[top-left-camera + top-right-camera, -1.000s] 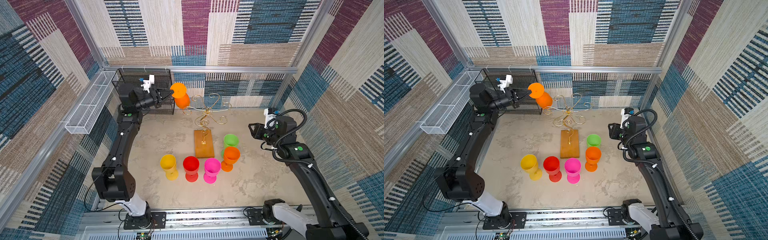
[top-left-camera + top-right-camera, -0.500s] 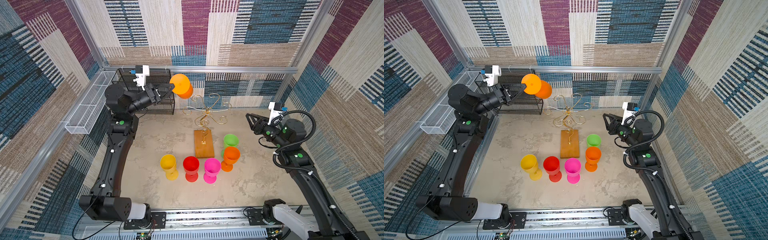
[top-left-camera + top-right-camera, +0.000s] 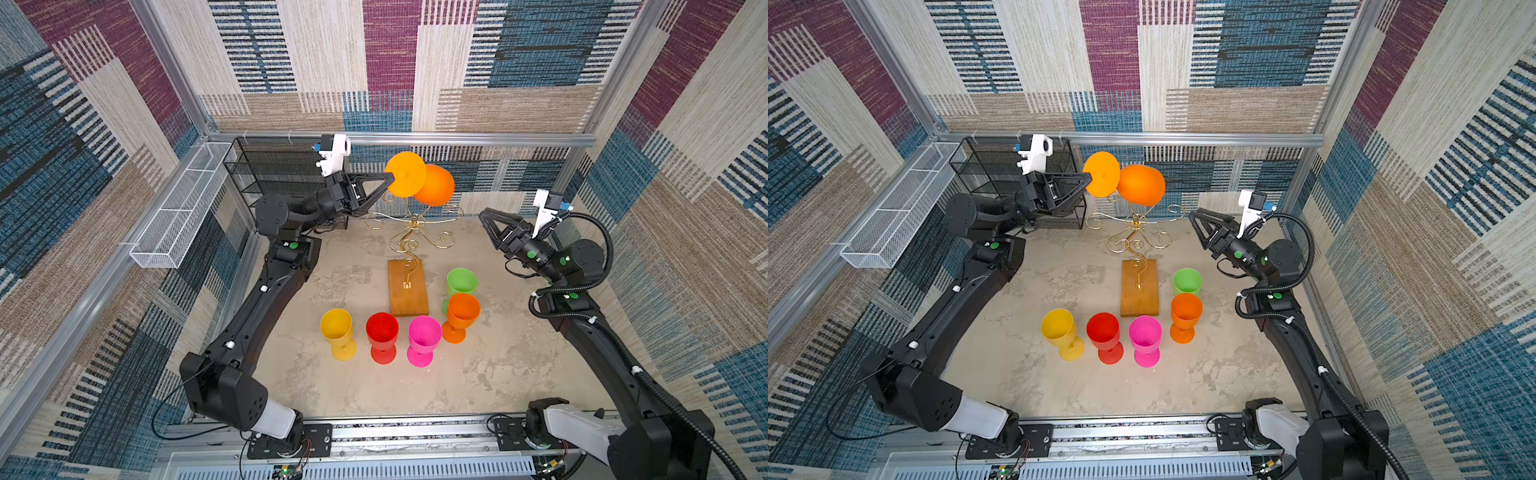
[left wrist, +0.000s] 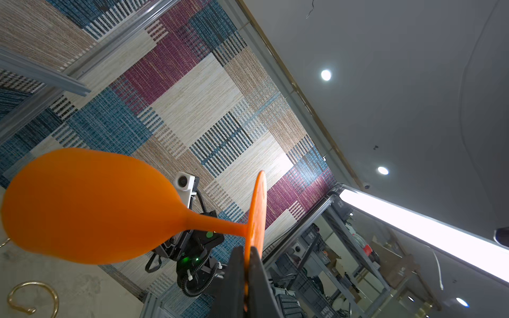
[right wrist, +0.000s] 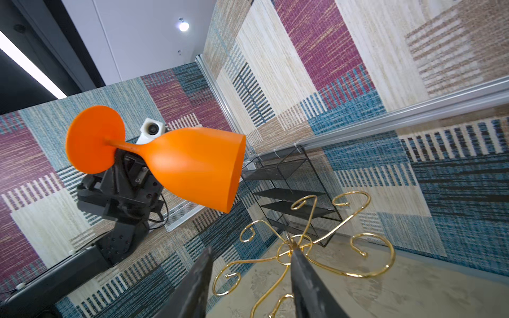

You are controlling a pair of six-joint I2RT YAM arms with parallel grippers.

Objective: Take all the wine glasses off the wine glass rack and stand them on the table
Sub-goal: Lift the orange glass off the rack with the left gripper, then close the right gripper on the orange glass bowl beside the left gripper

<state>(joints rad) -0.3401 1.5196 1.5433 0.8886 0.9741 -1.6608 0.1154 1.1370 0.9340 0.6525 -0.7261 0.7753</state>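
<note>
An orange wine glass (image 3: 434, 185) (image 3: 1141, 185) lies sideways in the air above the gold wire wine glass rack (image 3: 415, 226) (image 3: 1136, 227). My left gripper (image 3: 388, 178) (image 3: 1088, 179) (image 4: 249, 253) is shut on the rim of the glass's round foot (image 4: 257, 209). In the right wrist view the glass (image 5: 192, 168) hangs apart from the rack's scroll arms (image 5: 303, 242). My right gripper (image 3: 484, 216) (image 3: 1194, 216) (image 5: 250, 252) stands open to the right of the rack and points at it, with nothing between its fingers.
Yellow (image 3: 337, 332), red (image 3: 382, 334), pink (image 3: 424, 338), orange (image 3: 462, 313) and green (image 3: 461, 282) glasses stand in front of and beside the rack's wooden base (image 3: 408, 291). A black mesh shelf (image 3: 270, 170) and a white wire basket (image 3: 178, 208) are at the back left.
The left arm raised the orange glass and swung it over the rack. The right gripper rose, turned toward the rack and opened wider.
</note>
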